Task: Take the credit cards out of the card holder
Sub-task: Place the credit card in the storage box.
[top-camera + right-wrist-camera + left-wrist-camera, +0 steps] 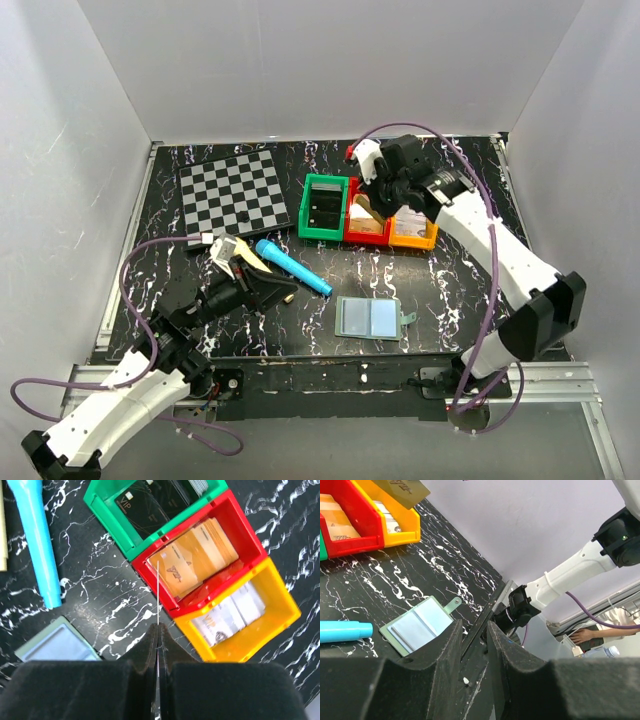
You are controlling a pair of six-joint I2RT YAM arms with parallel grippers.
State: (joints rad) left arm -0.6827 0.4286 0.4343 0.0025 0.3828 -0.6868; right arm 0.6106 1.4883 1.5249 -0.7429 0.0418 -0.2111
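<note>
The card holder [370, 319] lies open on the black marbled table, its two pale blue panels facing up and its tab to the right; it also shows in the left wrist view [417, 626] and the right wrist view [57, 645]. My right gripper [378, 200] [158, 627] is shut on a tan credit card [368, 209], seen edge-on as a thin line [158, 595] and held above the red bin [366, 238]. The card also shows in the left wrist view [402, 490]. My left gripper [280, 291] [474, 630] is slightly open and empty, high over the table left of the holder.
A green bin [322, 236] holds black cards, the red bin tan cards, and a yellow bin [413, 243] white cards. A checkered board [232, 192] lies at the back left. A blue toy microphone lies between the board and the holder.
</note>
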